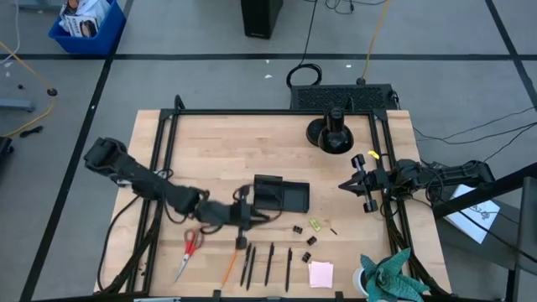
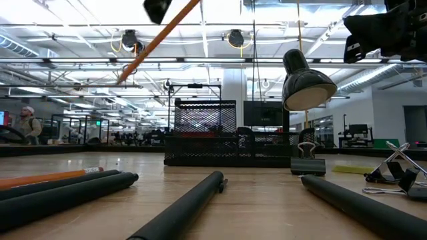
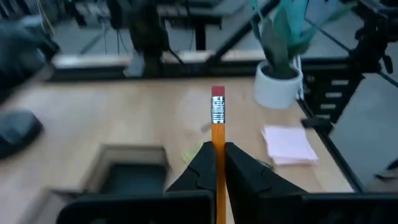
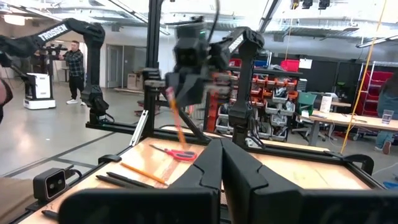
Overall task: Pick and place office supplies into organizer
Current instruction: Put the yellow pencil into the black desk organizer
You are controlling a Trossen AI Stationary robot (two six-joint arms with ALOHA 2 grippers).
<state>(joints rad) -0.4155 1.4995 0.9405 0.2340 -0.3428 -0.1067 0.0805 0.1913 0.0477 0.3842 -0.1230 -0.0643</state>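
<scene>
My left gripper (image 1: pixel 243 216) hangs over the table's middle, just near-left of the black organizer (image 1: pixel 281 195), shut on an orange pencil (image 3: pixel 217 124). The low view shows that pencil (image 2: pixel 157 40) slanting in the air. The organizer's open compartment (image 3: pixel 134 171) lies beyond and to the right of the fingers. On the near part of the table lie red-handled scissors (image 1: pixel 189 246), a second pencil (image 1: pixel 228 267), black pens (image 1: pixel 269 264), binder clips (image 1: pixel 309 242), a yellow-green piece (image 1: pixel 315 224) and a pink pad (image 1: pixel 320 273). My right gripper (image 1: pixel 346 184) waits shut at the right side. My left gripper pinches the orange pencil's shaft (image 3: pixel 218 146) between its two fingers (image 3: pixel 202 165). The pencil runs along the fingers, and its eraser end (image 3: pixel 217 93) sticks out past the fingertips. It is lifted clear of the table and tilted.
A round black stand base (image 1: pixel 330 134) sits on the table's far side, right of centre. A teal-green plant in a white pot (image 1: pixel 390 277) stands at the near right corner. Black frame rails (image 1: pixel 164 159) run along the table's left and right sides.
</scene>
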